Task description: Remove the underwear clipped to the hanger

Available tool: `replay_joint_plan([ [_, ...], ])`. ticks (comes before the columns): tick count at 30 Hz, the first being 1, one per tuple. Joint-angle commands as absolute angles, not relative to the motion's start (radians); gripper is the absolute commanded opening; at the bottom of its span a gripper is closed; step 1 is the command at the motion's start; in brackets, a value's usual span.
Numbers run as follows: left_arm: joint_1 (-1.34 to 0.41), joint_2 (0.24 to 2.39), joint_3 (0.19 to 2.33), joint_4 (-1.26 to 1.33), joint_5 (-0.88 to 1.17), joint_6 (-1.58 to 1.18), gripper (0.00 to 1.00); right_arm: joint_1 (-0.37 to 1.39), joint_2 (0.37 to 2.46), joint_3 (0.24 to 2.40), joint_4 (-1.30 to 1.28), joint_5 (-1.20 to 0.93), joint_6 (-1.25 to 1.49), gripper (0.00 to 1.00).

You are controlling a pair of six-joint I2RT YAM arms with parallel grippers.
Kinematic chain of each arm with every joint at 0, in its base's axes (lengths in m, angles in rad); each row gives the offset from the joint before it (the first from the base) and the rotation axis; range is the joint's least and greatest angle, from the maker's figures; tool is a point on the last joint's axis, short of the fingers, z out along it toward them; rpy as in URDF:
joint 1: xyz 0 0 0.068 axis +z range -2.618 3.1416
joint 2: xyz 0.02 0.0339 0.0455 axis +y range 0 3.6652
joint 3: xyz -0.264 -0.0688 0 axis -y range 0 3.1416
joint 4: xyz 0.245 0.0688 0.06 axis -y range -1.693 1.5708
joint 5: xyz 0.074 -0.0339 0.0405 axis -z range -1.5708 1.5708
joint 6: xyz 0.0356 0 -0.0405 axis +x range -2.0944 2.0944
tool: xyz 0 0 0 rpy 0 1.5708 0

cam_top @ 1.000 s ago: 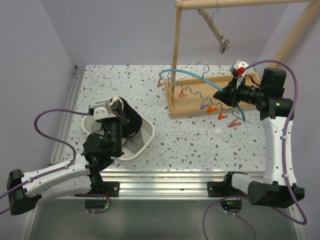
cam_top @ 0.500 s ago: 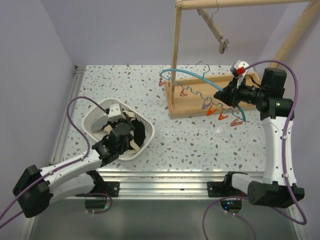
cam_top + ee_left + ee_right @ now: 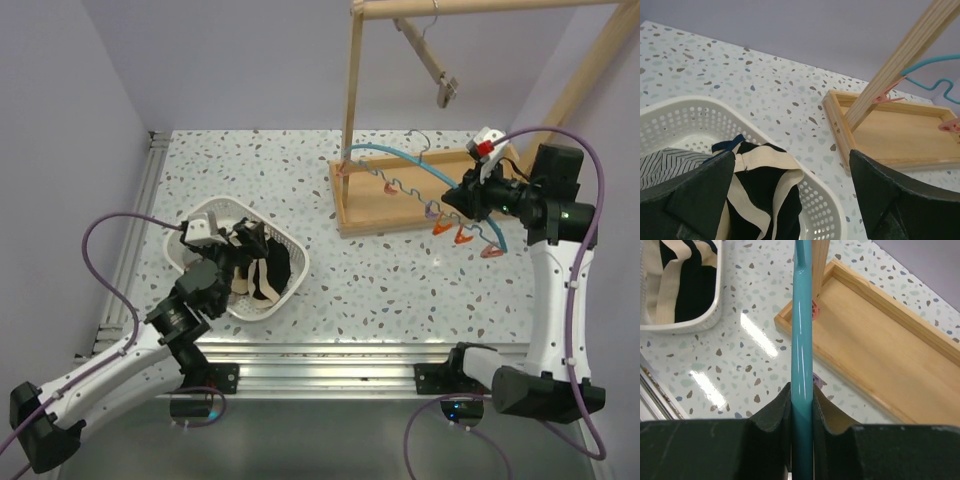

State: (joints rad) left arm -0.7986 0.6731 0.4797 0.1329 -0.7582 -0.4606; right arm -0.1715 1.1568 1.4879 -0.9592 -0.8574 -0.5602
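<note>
From above, I see my left claw (image 3: 232, 255) spread wide over the white basket (image 3: 292, 282) on the bench (image 3: 260, 170). The black underwear (image 3: 275, 268) lies inside, and the pale cloth (image 3: 240, 282) beside it may be the beige pair, though I can't be sure. My right claw (image 3: 462, 197) grips the teal hanger (image 3: 418, 160) by the wooden rack (image 3: 350, 90). On the left wrist view, the fingers (image 3: 695, 195) stand far apart with nothing between them, and the black pair and the grey striped pair (image 3: 670, 162) sit in the basket below. On the right wrist view, the jaws are pinched tight on the hanger's bar.

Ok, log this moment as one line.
left claw: open above basket | right claw: shut on hanger | underwear: in basket | clips: bare
</note>
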Motion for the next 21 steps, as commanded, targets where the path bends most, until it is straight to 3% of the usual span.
replay_joint_plan([
  [1,-0.793,0.611,0.522,0.095,-0.68,-0.344,1.0,-0.176,1.085,1.496,-0.996,-0.783,-0.603,0.0],
  [9,-0.802,0.551,0.535,0.023,-0.594,-0.299,1.0,-0.274,1.063,1.388,-0.913,-0.637,-0.515,0.0],
  [16,-0.802,0.584,0.514,0.046,-0.641,-0.288,1.0,-0.365,1.109,1.45,-0.809,-0.623,-0.448,0.0],
  [21,-0.802,0.574,0.505,0.046,-0.65,-0.288,1.0,-0.365,1.196,1.617,-0.712,-0.62,-0.347,0.0],
])
